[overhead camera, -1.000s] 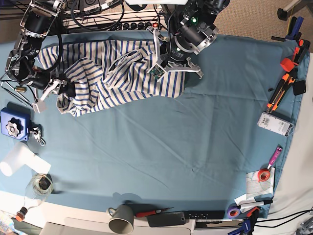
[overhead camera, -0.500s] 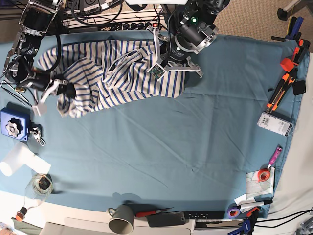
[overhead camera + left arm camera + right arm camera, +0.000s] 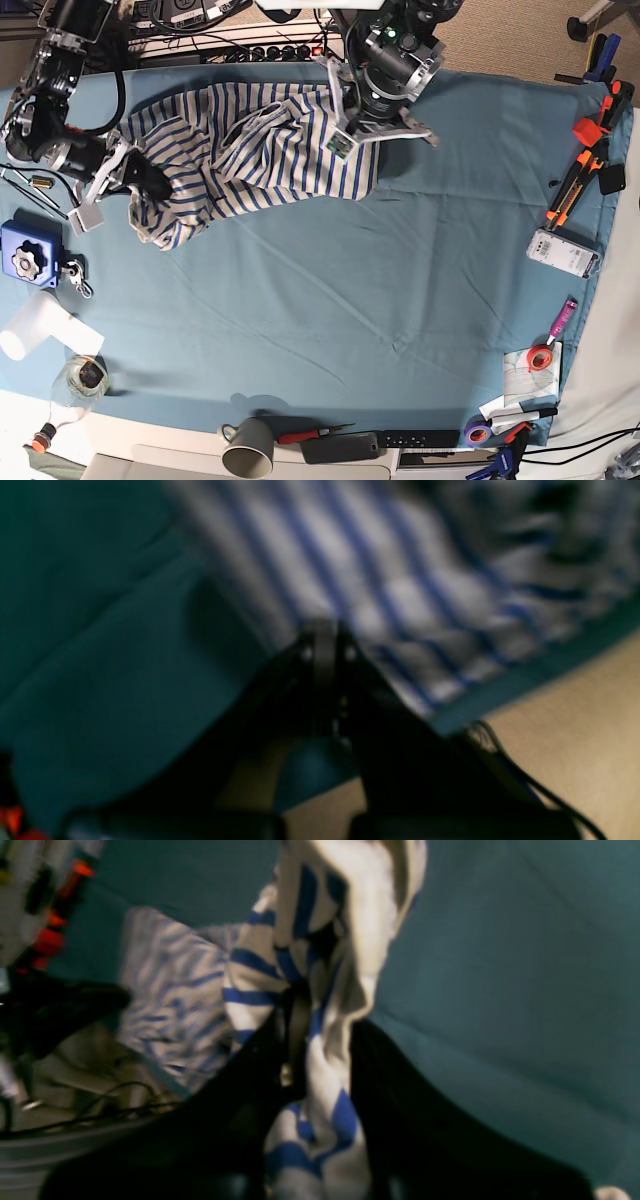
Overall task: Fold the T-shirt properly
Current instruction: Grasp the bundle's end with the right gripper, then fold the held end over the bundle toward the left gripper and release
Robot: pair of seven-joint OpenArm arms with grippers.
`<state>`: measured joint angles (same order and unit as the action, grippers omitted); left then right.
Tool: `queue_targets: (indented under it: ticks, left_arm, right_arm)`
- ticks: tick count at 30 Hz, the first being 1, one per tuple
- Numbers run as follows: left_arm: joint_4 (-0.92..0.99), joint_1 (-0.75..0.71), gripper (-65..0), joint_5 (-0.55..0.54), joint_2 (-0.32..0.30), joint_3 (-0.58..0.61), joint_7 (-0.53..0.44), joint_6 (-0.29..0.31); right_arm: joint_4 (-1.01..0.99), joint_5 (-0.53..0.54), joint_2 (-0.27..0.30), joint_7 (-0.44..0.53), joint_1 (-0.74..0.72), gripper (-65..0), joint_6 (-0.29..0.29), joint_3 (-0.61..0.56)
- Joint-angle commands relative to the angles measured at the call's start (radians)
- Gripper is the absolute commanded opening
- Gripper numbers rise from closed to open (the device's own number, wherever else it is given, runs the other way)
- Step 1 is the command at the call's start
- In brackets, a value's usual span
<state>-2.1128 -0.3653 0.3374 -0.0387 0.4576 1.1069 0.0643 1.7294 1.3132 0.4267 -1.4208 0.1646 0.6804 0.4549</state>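
The T-shirt (image 3: 250, 150), cream with blue stripes, lies crumpled at the back of the teal table cloth (image 3: 400, 290). My right gripper (image 3: 140, 183) is at its left end, shut on a bunch of cloth. In the right wrist view the striped fabric (image 3: 325, 940) runs up between the dark fingers of the right gripper (image 3: 320, 1005) and hangs lifted off the table. At the shirt's upper right edge my left gripper (image 3: 345, 135) is shut. In the blurred left wrist view the left gripper (image 3: 325, 635) is above the striped cloth (image 3: 400, 580).
A blue box (image 3: 28, 255) and a glass (image 3: 85, 378) sit at the left edge. At the front edge stand a grey mug (image 3: 248, 447) and a black remote. Clamps and tools (image 3: 590, 150), a white device (image 3: 563, 252) and tape rolls line the right edge. Cables run behind the table.
My right gripper has closed on the shirt's left end and pulled it up and to the right. The left arm has shifted slightly to the right.
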Motion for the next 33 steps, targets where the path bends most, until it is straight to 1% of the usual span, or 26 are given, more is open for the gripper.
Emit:
queue_targets:
  ticks: [1, 4, 8, 11, 14, 16, 20, 23, 26, 28, 30, 33]
  left_arm:
    - [-0.021, 0.002, -65.0, 0.029, 0.007, 0.004, 0.0, -0.021]
    - [-0.031, -0.003, -65.0, 0.087, 0.007, 0.004, 0.019, -0.058]
    - [-0.035, -0.012, -65.0, 0.161, 0.007, 0.004, 0.055, -0.099]
    - [-0.035, -0.032, -65.0, 0.187, 0.007, 0.004, 0.059, -0.099]
    - [-0.035, -0.048, -65.0, 0.226, 0.003, 0.004, 0.085, -0.107]
    - [-0.043, -0.057, -65.0, 0.23, -0.01, 0.004, 0.085, -0.129]
    - [-0.089, -0.076, -65.0, 0.228, -0.014, 0.004, 0.079, -0.128]
    - [-0.118, -0.089, -65.0, 0.256, -0.015, 0.001, 0.081, -0.128]
    - [-0.119, -0.089, -65.0, 0.264, -0.014, -0.034, 0.081, -0.129]
    - [-0.119, -0.089, -65.0, 0.258, -0.014, -0.074, 0.064, -0.137]
    - [-0.119, -0.089, -65.0, 0.243, -0.014, -0.128, 0.049, -0.137]
    - [-0.119, -0.089, -65.0, 0.21, -0.014, -0.225, 0.044, -0.135]
  right_arm:
    - [0.024, 0.064, 0.018, 0.025, -0.011, -65.0, 0.009, 0.005]
    - [0.027, 0.128, 0.018, 0.025, -0.012, -65.0, 0.018, 0.005]
    - [0.027, 0.149, 0.016, 0.025, -0.012, -65.0, 0.018, 0.003]
    - [0.027, 0.162, 0.016, 0.025, -0.012, -65.0, 0.018, 0.002]
    - [0.027, 0.17, 0.016, 0.025, -0.012, -65.0, 0.018, 0.002]
    - [0.027, 0.17, 0.016, 0.025, -0.013, -65.0, 0.018, 0.002]
    - [0.027, 0.17, 0.016, 0.025, -0.014, -65.0, 0.018, -0.006]
    - [0.027, 0.17, 0.016, 0.025, -0.019, -65.0, 0.018, -0.077]
    - [0.027, 0.17, 0.013, 0.025, -0.05, -65.0, 0.018, -0.207]
    - [0.027, 0.17, 0.009, 0.025, -0.086, -65.0, 0.018, -0.283]
    - [0.027, 0.17, -0.018, 0.025, -0.133, -65.0, 0.018, -0.33]
    - [0.027, 0.17, -0.064, 0.025, -0.186, -65.0, 0.018, -0.367]
